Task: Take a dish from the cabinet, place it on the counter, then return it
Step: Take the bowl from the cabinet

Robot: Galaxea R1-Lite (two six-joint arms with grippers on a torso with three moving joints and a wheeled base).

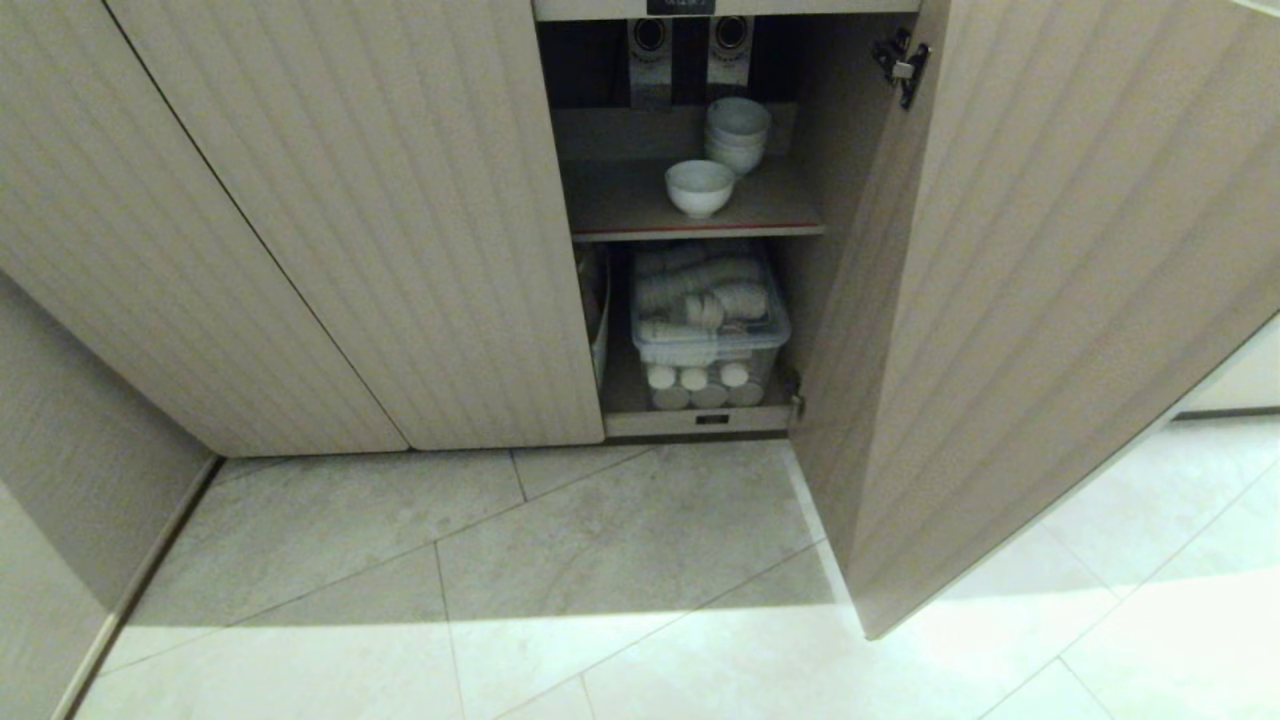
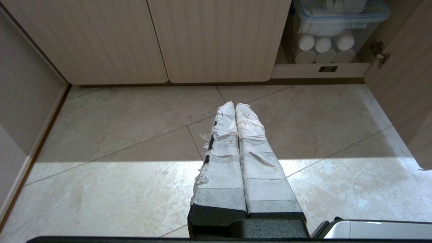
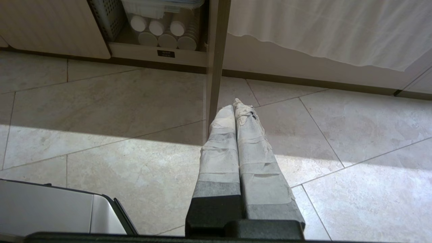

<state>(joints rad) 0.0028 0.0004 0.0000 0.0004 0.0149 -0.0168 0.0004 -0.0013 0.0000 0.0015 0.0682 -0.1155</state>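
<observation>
- bowl (image 1: 699, 187): on cabinet (image 1: 400, 200) shelf (image 1: 620, 205), door open; likely ceramic, light, stiff, slippery, fragile; take by rim.
- left hand (image 2: 235, 105), right hand (image 3: 237, 103): both closed, empty, above floor (image 1: 600, 560).

One loose bowl (image 1: 699, 187), one bowl stack (image 1: 737, 133), one clear bin (image 1: 710, 325), two shut hands.

Cabinet (image 1: 330, 230) opening clear; open door (image 1: 1050, 300) flanks right; bowl (image 1: 699, 187) frontmost on shelf (image 1: 620, 205).

A lone white bowl (image 1: 699, 187) sits on the open cabinet (image 1: 400, 200) shelf, perhaps empty.
</observation>
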